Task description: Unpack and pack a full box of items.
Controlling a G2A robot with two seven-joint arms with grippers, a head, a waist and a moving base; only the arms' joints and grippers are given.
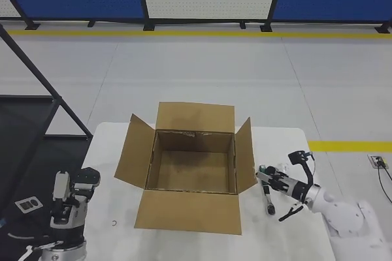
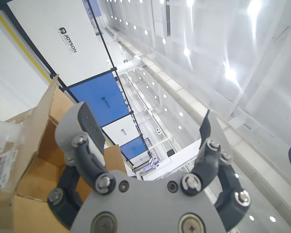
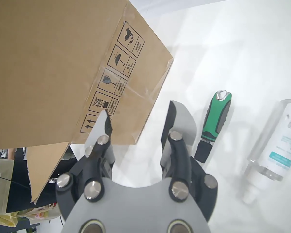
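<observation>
- Box (image 1: pixel 189 212): cardboard, flaps spread, mid-table (image 1: pixel 104 156); from above its floor looks bare.
- Green-handled tool (image 3: pixel 215 120): lies flat on the table just beside my right gripper (image 3: pixel 138 112), between it and the bottle.
- Clear bottle (image 3: pixel 278 144): on its side, near the tool, not touching it.
- Right gripper: jaws parted, nothing held, low by the box's outer wall.
- Left gripper (image 2: pixel 145 112): jaws splayed wide, empty, pointing upward at the box's other side.
- Hazards, by my judgement: my right jaws catch the flap and drag the box; the bottle rolls if nudged; the tool slips from a shallow pinch.
</observation>
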